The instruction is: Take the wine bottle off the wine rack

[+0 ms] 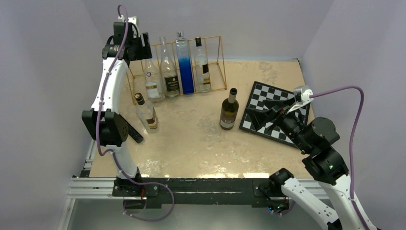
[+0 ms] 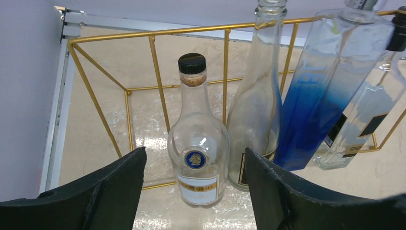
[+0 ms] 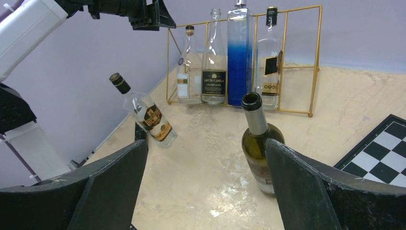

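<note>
The gold wire wine rack (image 1: 223, 62) stands at the table's back and holds several upright bottles: a round clear bottle with a black cap (image 2: 197, 153), a tall clear bottle with a dark label (image 2: 256, 105), a blue bottle (image 2: 321, 96) and a clear bottle with a black label (image 2: 364, 120). My left gripper (image 1: 143, 48) is open above and just in front of the rack's left end. In the left wrist view it (image 2: 196, 191) frames the round clear bottle without touching it. My right gripper (image 1: 257, 117) is open and empty over the chessboard's left edge.
A dark green wine bottle (image 1: 229, 110) stands mid-table, close in front of my right gripper (image 3: 206, 187). A clear bottle with a gold-and-dark label (image 1: 146, 112) stands front left of the rack. A chessboard (image 1: 275, 96) lies at the right. Walls close in behind and at both sides.
</note>
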